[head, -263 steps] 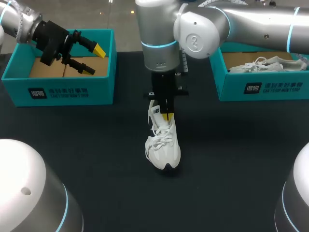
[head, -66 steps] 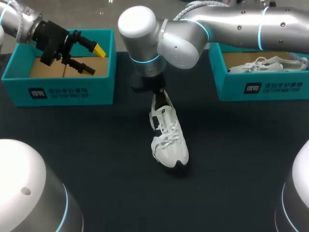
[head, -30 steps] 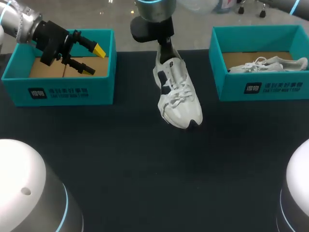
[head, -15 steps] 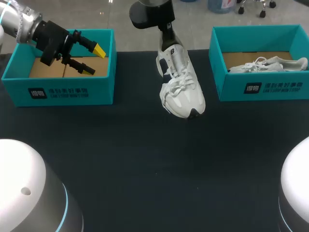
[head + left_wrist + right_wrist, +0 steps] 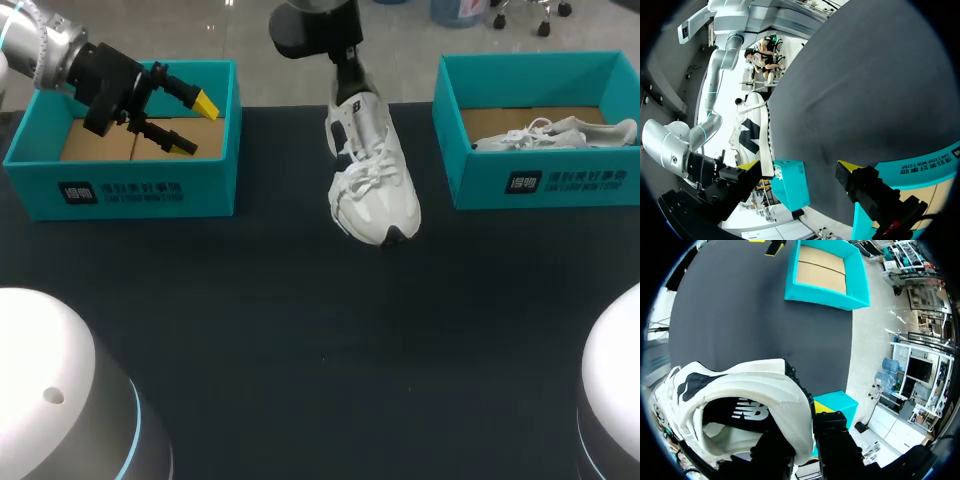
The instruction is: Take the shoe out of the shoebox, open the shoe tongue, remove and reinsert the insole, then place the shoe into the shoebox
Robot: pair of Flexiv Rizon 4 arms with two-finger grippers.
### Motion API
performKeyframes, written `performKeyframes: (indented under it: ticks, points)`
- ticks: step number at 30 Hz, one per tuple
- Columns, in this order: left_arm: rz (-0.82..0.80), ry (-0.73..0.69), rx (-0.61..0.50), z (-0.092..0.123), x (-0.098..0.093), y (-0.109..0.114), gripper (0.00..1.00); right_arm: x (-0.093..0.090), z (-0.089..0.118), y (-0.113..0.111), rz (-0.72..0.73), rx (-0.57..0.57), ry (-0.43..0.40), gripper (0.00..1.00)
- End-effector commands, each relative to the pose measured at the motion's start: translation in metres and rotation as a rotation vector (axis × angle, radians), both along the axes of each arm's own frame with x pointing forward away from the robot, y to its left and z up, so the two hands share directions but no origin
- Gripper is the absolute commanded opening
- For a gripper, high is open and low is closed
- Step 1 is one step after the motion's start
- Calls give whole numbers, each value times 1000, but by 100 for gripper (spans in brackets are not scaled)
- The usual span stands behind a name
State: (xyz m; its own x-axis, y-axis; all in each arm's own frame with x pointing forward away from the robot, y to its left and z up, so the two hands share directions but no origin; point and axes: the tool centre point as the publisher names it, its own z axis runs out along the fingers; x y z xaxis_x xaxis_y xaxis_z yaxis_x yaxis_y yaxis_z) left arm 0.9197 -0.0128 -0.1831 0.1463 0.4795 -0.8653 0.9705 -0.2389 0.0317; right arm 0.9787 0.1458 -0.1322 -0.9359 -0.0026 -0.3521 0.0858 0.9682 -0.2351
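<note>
Two teal boxes: left shoebox [image 5: 120, 195] at upper left, right shoebox [image 5: 545, 182] at upper right. Two white shoes. The second shoe [image 5: 550, 133] lay inside the right shoebox. The shoe [image 5: 372, 185] hung toe-down at upper centre over the black table [image 5: 300, 330], between the boxes. The right gripper [image 5: 346, 82] pinched its heel collar. The left gripper [image 5: 195, 125] hovered over the left shoebox, fingers spread wide, holding nothing.

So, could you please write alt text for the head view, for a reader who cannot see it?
The right gripper holds a white shoe by its heel, toe down, over a black table between teal shoeboxes. The left gripper is open above the left shoebox; the right shoebox holds a second shoe.
</note>
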Motion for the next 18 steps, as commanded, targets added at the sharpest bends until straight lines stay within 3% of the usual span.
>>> performKeyframes:
  ticks: [1,7,18]
  points:
    - [-1,0,3,0,0,0,100,30,2,-29,-59,51,15,0]
    - [-1,0,3,0,0,0,100,61,4,-73,-94,100,-8,0]
    - [-1,0,3,0,0,0,100,90,4,-134,-204,-2,-15,0]
